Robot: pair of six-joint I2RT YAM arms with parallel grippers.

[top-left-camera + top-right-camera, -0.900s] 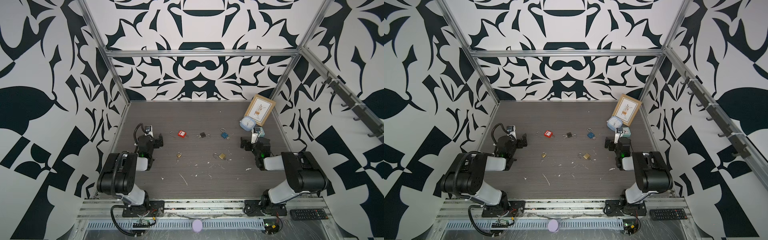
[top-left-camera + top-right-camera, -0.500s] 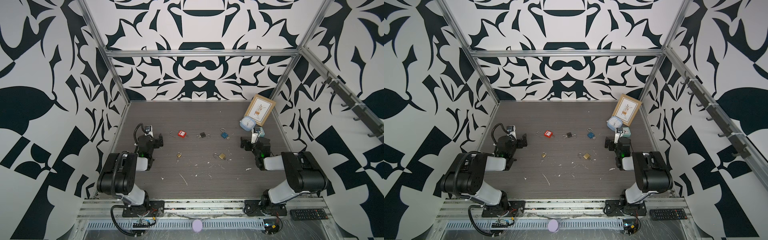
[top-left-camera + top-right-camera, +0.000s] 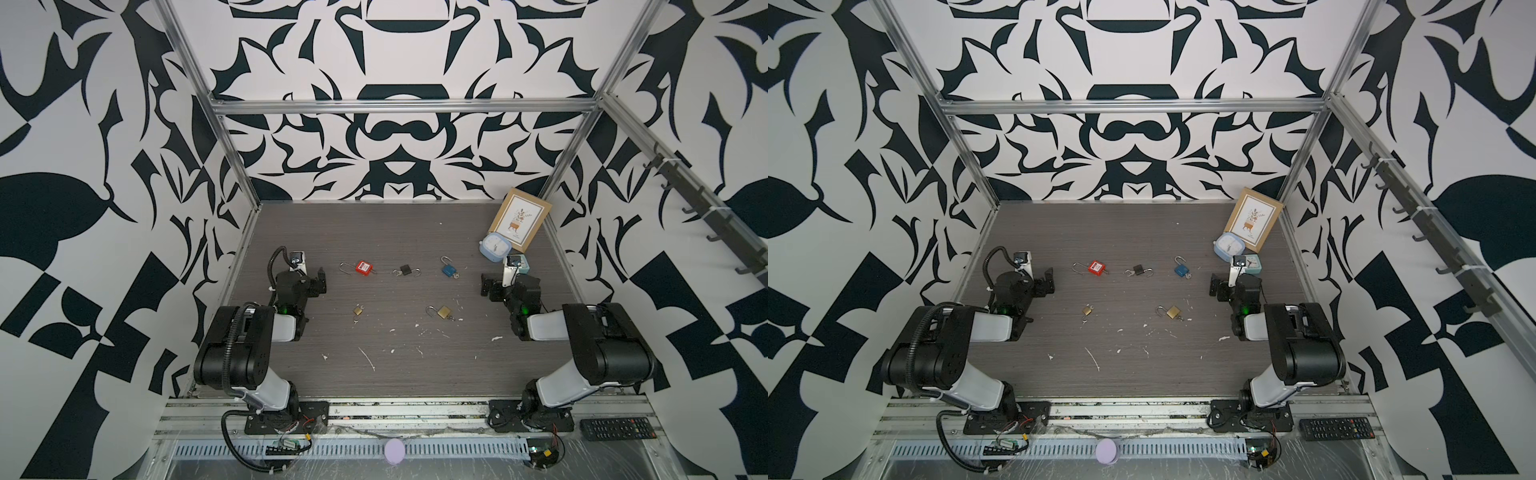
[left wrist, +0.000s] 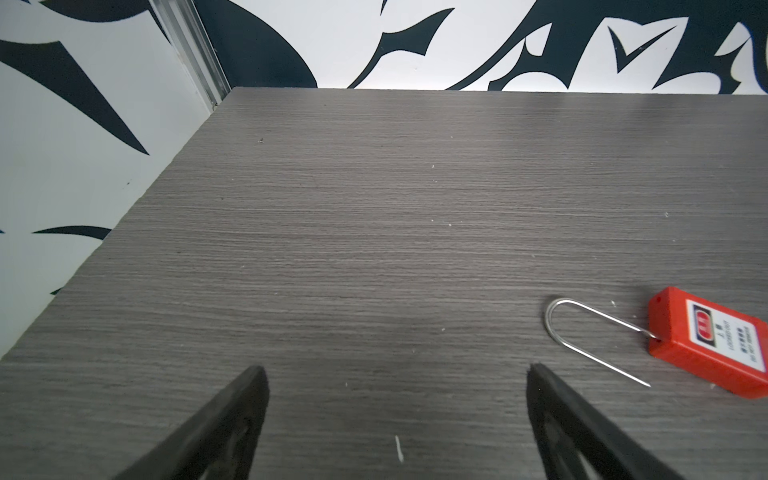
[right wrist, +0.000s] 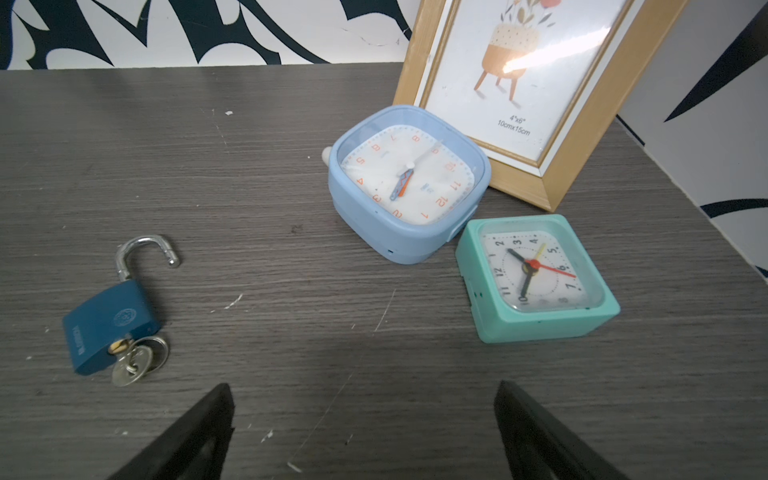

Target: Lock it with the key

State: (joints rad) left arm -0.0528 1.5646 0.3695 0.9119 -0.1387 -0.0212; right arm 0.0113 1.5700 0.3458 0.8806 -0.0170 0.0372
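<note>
1. As both arms sit low on the table [image 3: 374,232], the left gripper [image 4: 397,370] is seen spread, nothing held.
2. Right gripper [image 5: 363,386]: spread wide, nothing held.
3. Red padlock [image 4: 706,345]: laid flat near the left gripper, shackle open.
4. Blue padlock [image 5: 110,324]: shackle open, key [image 5: 133,365] inserted, near the right gripper.
5. Black padlock [image 3: 405,270]: laid between red and blue.
6. Small brass padlock [image 3: 358,310], large brass padlock [image 3: 444,311]: laid nearer the arm bases.
</note>
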